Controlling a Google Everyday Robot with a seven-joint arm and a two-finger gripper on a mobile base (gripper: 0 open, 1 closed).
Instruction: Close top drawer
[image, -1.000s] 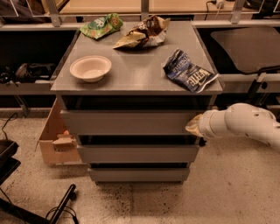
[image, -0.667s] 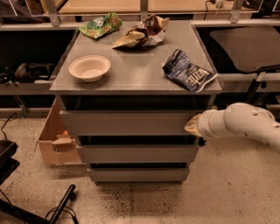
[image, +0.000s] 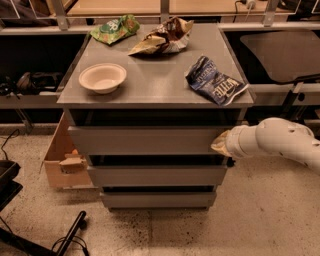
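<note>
The top drawer (image: 145, 139) is a wide grey flat front, uppermost of three in the grey cabinet (image: 150, 90). It stands pulled out toward me, further than the two lower fronts, with a dark gap under the cabinet top. My gripper (image: 220, 144) comes in from the right on a white arm (image: 280, 141). It sits at the right end of the top drawer's front, touching or nearly touching it.
On the cabinet top lie a white bowl (image: 102, 77), a blue chip bag (image: 216, 80), a brown bag (image: 163, 36) and a green bag (image: 115, 28). A cardboard box (image: 62, 157) stands on the floor at the left. A dark chair (image: 285, 50) is at the right.
</note>
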